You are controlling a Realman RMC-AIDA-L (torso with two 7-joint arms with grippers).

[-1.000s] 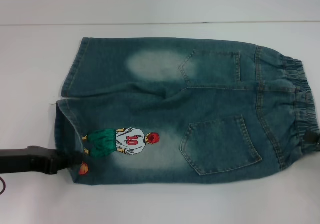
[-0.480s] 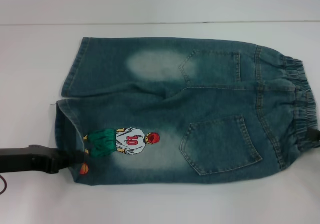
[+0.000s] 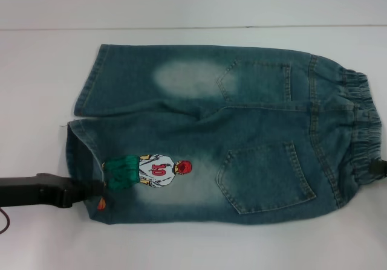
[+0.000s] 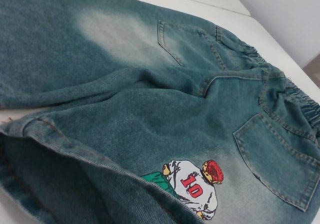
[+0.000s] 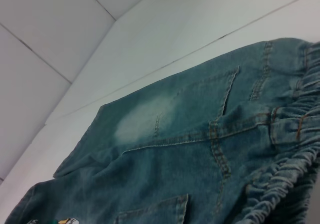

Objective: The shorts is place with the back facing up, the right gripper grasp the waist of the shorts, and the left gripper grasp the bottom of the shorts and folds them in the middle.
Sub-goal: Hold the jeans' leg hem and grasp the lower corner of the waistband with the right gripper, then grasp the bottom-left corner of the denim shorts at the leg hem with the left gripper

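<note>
Red "10" on shorts (image 4: 150,108) cartoon player's jersey.

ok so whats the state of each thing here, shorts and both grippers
denim shorts: spread flat on the white table, back pockets up, not folded, near leg hem lifted slightly
left gripper: at the hem of the near leg by the basketball print, fingers pinching the denim
right gripper: at the near end of the elastic waistband, barely in view

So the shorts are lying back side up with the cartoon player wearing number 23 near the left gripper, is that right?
Not quite. The head view shows the shorts back side up, and the cartoon player near the left gripper, but his number is 10, not 23.
</note>
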